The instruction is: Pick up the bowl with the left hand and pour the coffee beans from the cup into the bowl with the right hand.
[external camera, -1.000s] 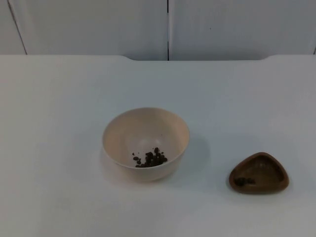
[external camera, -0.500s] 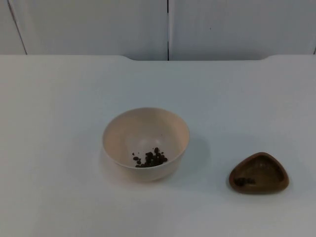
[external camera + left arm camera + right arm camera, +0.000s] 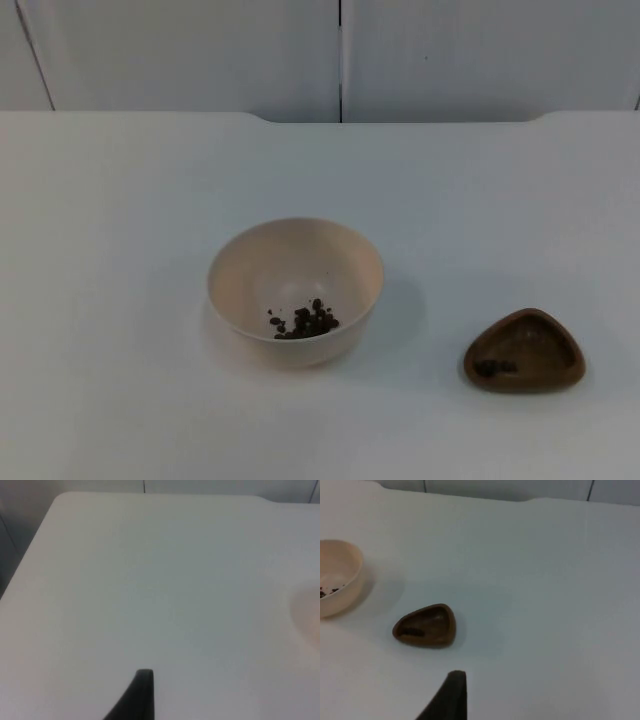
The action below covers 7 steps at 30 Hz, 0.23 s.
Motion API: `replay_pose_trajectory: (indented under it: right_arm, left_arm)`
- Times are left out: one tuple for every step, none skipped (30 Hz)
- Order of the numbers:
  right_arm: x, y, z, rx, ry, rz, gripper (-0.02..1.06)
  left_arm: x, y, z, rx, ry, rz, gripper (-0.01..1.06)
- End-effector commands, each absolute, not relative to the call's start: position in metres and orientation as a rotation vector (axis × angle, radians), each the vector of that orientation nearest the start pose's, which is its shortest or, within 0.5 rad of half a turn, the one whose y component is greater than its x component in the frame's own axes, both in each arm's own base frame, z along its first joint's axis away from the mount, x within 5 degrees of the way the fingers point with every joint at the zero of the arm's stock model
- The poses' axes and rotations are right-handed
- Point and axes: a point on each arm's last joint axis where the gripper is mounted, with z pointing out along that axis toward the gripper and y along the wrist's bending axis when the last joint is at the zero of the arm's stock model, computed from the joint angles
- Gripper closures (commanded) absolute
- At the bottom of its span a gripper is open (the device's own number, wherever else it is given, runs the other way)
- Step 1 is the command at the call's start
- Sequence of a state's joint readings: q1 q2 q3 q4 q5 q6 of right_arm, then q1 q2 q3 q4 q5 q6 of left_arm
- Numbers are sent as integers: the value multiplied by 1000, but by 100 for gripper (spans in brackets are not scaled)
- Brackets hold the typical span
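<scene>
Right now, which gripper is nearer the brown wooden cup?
Right. The right gripper looks onto the wooden cup just ahead of its fingertip. The left gripper faces bare table, with the bowl at its view's edge.

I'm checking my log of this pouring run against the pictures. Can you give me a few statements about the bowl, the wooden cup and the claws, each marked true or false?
1. The bowl stands upright on the table. True.
2. The bowl holds no coffee beans. False: a small heap of coffee beans lies in its bottom.
3. The wooden cup lies inside the bowl. False: it sits on the table, apart from the bowl, on the right arm's side.
4. A few dark beans remain in the wooden cup. True.
5. The right claw grips the cup. False: its fingertip is off the cup, over bare table.
6. The left claw touches neither bowl nor cup. True.
</scene>
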<state>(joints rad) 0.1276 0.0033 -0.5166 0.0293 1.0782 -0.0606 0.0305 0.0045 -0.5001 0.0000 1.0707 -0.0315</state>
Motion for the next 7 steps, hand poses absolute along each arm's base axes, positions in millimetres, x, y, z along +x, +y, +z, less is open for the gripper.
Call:
replay_pose_trajectory:
  right_arm:
    - [-8, 1, 280, -168, 2039, 58, -1]
    - [-8, 2, 280, -154, 2040, 50, -1]
    - [-8, 2, 280, -143, 2040, 43, -1]
    - [-8, 2, 280, -143, 2040, 43, -1]
    - [-8, 2, 280, -129, 2041, 34, -1]
    - [-8, 2, 280, -115, 2042, 26, -1]
    - [-8, 2, 280, -105, 2042, 20, -1]
  left_arm:
    - [-5, -1, 275, -65, 2059, -12, 0]
    - [-5, -1, 275, -65, 2059, -12, 0]
    - [-5, -1, 275, -65, 2059, -12, 0]
    - [-5, -1, 275, -65, 2059, -12, 0]
    - [-5, -1, 275, -65, 2059, -12, 0]
    - [-5, -1, 275, -65, 2059, -12, 0]
    - [-5, -1, 275, -65, 2059, -12, 0]
